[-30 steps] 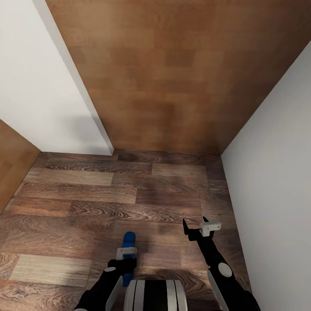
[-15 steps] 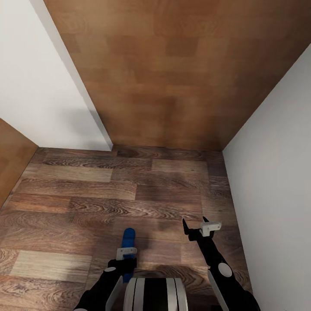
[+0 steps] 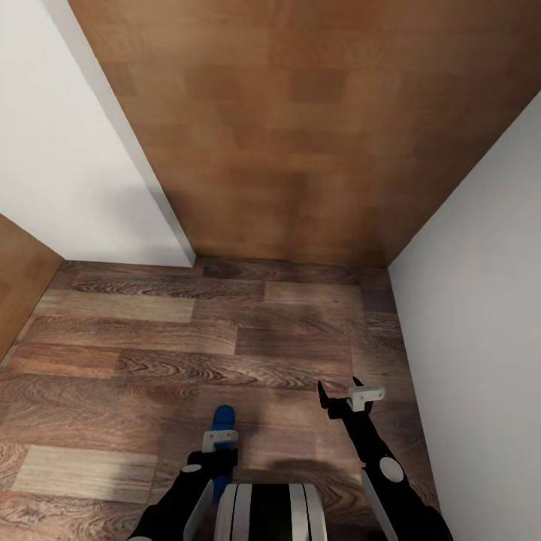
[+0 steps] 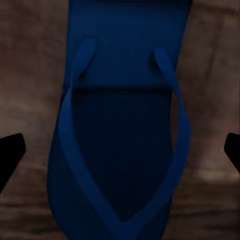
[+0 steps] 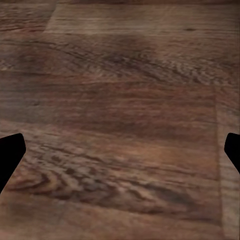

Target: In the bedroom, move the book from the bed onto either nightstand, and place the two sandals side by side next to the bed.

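1 sandal on the floor under the left gripper, long axis pointing straight ahead along the arm.

Left wrist view: sandal lies below the fingertips, which show far apart at both frame edges; they don't pinch it. Right gripper is spread and holding nothing, over bare plank floor, beside the sandal. Left arm is the nearer one. Count: 1 sandal, 2 grippers, white walls either side, wood panel ahead.
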Available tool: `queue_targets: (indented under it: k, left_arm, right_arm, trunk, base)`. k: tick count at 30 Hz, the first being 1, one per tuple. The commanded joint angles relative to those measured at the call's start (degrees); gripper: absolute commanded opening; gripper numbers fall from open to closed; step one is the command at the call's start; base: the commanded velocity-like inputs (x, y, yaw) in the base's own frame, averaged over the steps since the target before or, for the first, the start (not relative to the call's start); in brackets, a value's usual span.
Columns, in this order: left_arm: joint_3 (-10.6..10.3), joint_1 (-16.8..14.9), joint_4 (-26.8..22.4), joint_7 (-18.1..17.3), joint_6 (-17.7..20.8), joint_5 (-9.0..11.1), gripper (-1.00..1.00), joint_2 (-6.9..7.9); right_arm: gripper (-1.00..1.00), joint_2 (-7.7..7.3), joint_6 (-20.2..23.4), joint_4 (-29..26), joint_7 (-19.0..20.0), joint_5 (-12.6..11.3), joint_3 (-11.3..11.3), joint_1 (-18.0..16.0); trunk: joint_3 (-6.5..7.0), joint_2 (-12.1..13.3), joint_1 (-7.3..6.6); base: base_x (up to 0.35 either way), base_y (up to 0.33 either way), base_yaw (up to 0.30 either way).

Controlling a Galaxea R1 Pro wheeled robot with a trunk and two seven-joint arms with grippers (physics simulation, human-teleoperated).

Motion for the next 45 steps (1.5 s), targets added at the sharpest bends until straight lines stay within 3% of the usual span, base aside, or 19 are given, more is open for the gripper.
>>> queue_targets:
  k: [1,8,27,45]
  left_arm:
    - [0.0,0.0,-0.1,0.2,0.3,0.0,1.00,-0.01]
    - [0.0,0.0,-0.1,0.2,0.3,0.0,1.00,-0.01]
    - [0.0,0.0,-0.1,0.2,0.3,0.0,1.00,-0.01]
    - [0.0,0.0,-0.1,0.2,0.3,0.0,1.00,-0.01]
  right_arm:
    - [1.00,0.02,-0.2,0.0,0.2,-0.1,-0.1,0.0]
    - [1.00,0.02,-0.2,0.0,0.2,-0.1,-0.1,0.0]
    - [1.00,0.02,-0.2,0.0,0.2,-0.1,-0.1,0.0]
    - [1.00,0.02,-0.2,0.0,0.2,-0.1,-0.1,0.0]
  trunk:
    - [-0.03,0.0,-0.01]
    - [-0.03,0.0,-0.01]
    - [-0.03,0.0,-0.01]
    - [-4.02,-0.3,0.46]
  base:
    - [0.022,0.000,0.000]
    - [0.223,0.000,0.000]
    - [0.014,0.000,0.000]
    - [0.000,0.000,0.000]
